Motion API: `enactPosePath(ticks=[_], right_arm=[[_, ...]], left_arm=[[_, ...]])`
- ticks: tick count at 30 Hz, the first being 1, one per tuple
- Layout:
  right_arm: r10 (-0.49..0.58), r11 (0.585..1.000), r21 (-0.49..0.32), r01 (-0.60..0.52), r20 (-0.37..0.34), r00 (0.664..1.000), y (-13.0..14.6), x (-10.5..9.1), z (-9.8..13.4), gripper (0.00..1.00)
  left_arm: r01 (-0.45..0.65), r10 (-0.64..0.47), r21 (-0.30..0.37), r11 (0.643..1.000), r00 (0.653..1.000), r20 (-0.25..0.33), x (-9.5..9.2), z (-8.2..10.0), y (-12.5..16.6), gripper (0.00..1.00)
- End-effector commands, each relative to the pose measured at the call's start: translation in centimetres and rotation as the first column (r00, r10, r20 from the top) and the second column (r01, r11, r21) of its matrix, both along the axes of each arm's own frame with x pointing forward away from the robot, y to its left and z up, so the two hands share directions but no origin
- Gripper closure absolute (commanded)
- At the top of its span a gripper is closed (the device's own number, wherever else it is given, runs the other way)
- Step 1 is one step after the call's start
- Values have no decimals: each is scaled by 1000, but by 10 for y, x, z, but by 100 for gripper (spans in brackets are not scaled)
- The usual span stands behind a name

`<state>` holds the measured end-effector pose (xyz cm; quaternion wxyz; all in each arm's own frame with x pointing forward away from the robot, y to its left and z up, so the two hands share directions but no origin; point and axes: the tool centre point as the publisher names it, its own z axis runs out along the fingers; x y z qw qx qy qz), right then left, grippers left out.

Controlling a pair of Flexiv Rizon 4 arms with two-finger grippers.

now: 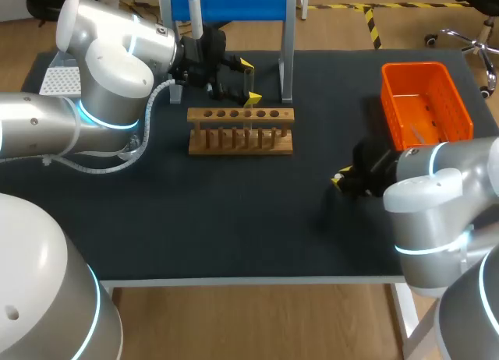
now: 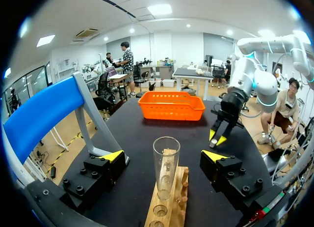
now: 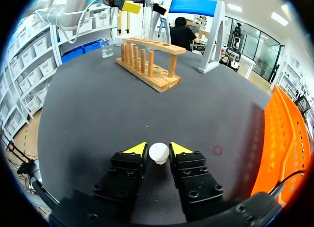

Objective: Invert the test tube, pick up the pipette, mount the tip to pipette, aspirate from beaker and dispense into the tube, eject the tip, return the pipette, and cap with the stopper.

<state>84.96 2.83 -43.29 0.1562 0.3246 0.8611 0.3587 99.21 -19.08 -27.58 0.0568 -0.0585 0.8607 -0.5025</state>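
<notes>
Spread wide, the left gripper (image 2: 163,156) is straddling the fragile, slick test tube (image 2: 166,168), probably wanting gentle mid-wall pinching, while the right gripper (image 3: 158,147) is closing on the stopper (image 3: 158,154)

Your bench (image 1: 234,220) carries a black mat with a pale front edge. Around it you see a light wooden floor (image 1: 257,321) crossed by yellow-and-black tape (image 1: 373,21). Overhead, ceiling panels (image 2: 159,9) glow against a white ceiling, and the far wall (image 2: 162,42) is white.
</notes>
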Motion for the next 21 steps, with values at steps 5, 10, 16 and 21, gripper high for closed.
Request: enactPosePath(ticks=[5,10,16,21], right_arm=[[-4,1000,-7,4,-4,1000,1,0,0,81],[-7,1000,-10,7,-5,1000,0,0,0,85],[-13,1000,-14,13,-8,1000,-1,2,-2,100],[-16,1000,-15,16,-11,1000,-1,2,-3,100]], left_arm=[[-1,1,-4,1000,1000,3,0,-1,0,0],[-1,1,-4,1000,1000,3,0,-1,0,0],[-1,1,-4,1000,1000,3,0,-1,0,0],[-1,1,-4,1000,1000,3,0,-1,0,0]])
